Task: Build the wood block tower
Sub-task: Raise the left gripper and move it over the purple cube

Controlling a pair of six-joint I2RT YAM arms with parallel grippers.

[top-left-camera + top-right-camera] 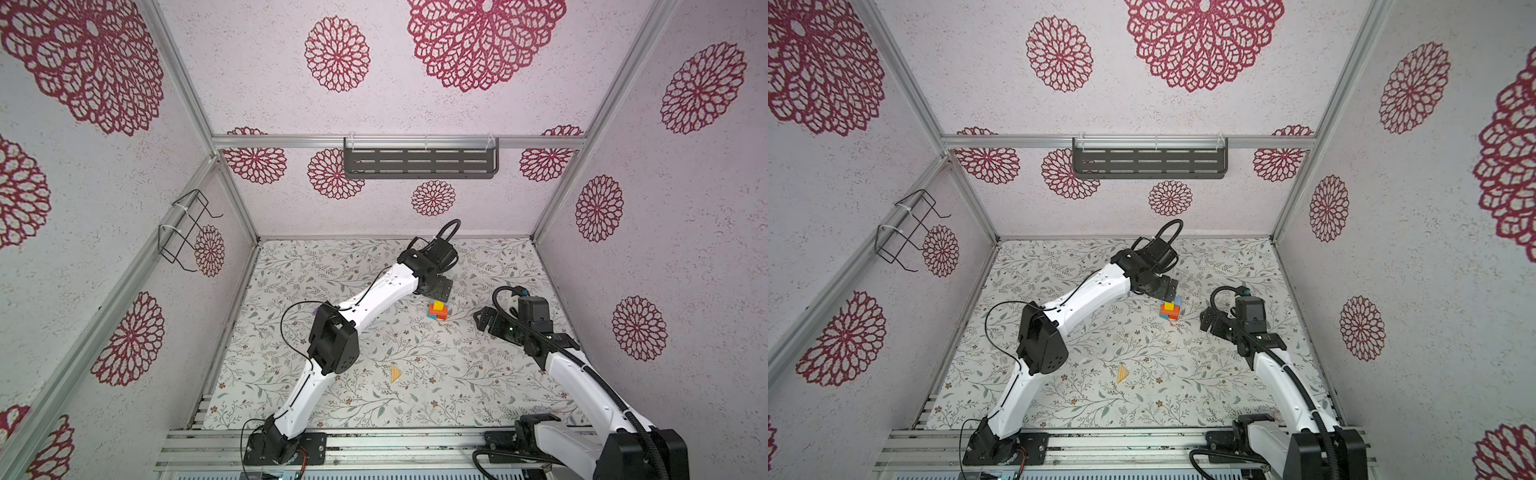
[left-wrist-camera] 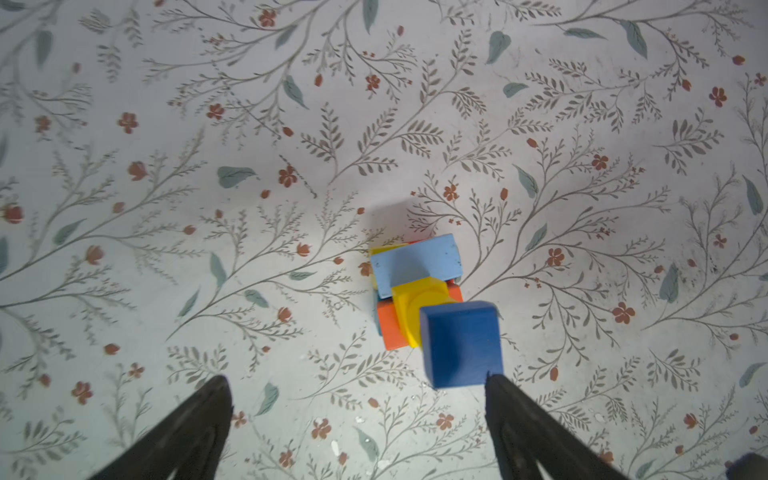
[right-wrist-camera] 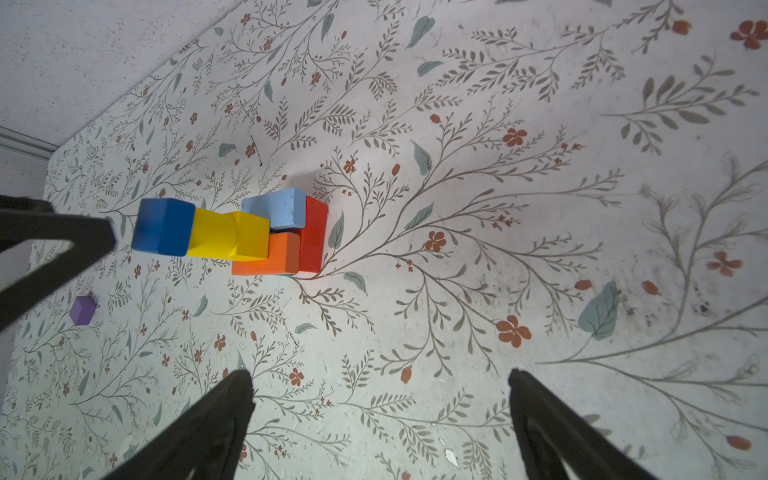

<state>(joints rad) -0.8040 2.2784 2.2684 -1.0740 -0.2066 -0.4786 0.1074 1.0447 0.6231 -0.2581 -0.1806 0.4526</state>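
Tower (image 2: 415,303) stands — left gripper (image 2: 355,378) spread wide above

In both top views the left arm (image 1: 374,296) covers the top of the tower (image 1: 439,312).

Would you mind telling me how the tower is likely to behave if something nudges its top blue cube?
The tower would probably topple: it is a slim column on a wider base. The blue cube seems only to rest on the yellow block, so it may slide off first.
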